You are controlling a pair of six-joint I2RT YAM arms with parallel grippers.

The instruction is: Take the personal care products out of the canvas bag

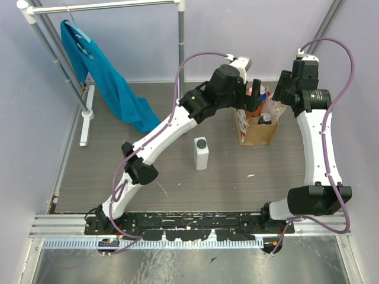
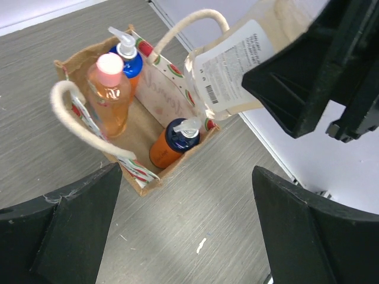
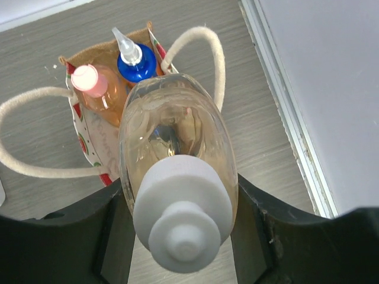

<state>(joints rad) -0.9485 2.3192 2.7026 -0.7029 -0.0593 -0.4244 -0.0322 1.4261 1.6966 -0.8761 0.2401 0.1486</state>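
Observation:
The canvas bag (image 1: 260, 133) stands at the far right of the table, pale cord handles up. In the left wrist view the bag (image 2: 142, 180) holds a pinkish bottle (image 2: 109, 89), a blue-topped pump bottle (image 2: 127, 58) and an orange bottle with a dark blue band (image 2: 172, 145). My right gripper (image 3: 183, 228) is shut on the clear amber bottle with a white cap (image 3: 177, 148) and holds it above the bag (image 3: 89, 139); the bottle also shows in the left wrist view (image 2: 228, 65). My left gripper (image 2: 189, 236) is open and empty, above the table beside the bag. A white rectangular bottle with a dark cap (image 1: 201, 152) stands on the table left of the bag.
A teal-blue garment (image 1: 103, 80) hangs from a metal rack (image 1: 89, 106) at the back left. The table's right edge and the wall (image 3: 308, 89) run close beside the bag. Both arms crowd over the bag in the top view.

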